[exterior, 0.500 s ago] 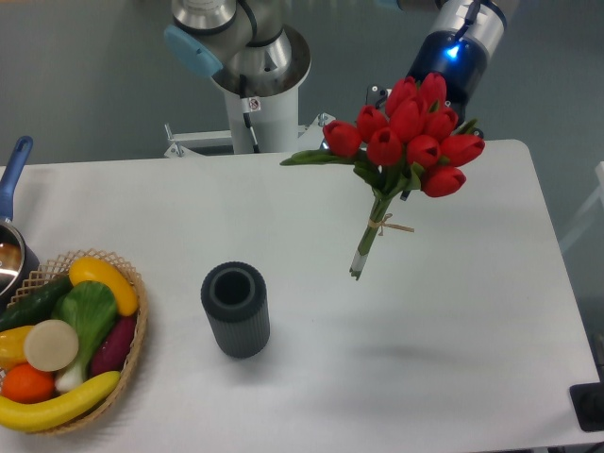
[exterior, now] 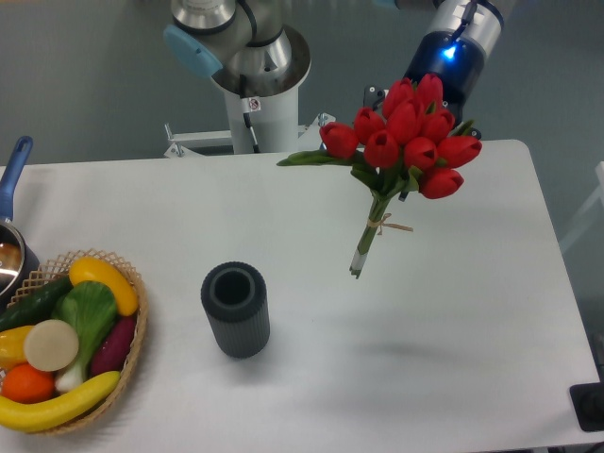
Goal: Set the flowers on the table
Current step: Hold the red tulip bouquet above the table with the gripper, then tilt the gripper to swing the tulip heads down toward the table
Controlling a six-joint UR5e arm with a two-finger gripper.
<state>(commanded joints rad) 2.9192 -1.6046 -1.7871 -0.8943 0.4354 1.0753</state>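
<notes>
The flowers (exterior: 408, 140) are a bunch of red tulips with green leaves and long green stems tied with tan string. They hang in the air above the back right of the white table (exterior: 453, 311), with the stem ends (exterior: 358, 268) pointing down and left, clear of the surface. My gripper (exterior: 453, 90) comes in from the upper right, just behind the tulip heads. The blooms hide its fingers. It holds the bunch up near the top of the stems.
A dark grey ribbed cylindrical vase (exterior: 235, 309) stands upright at the table's middle left. A wicker basket (exterior: 132, 351) of fruit and vegetables sits at the front left. A pot with a blue handle (exterior: 13, 179) is at the left edge. The arm's base (exterior: 253, 75) stands behind the table.
The flowers and gripper have shifted very slightly to the left. Nothing else has moved.
</notes>
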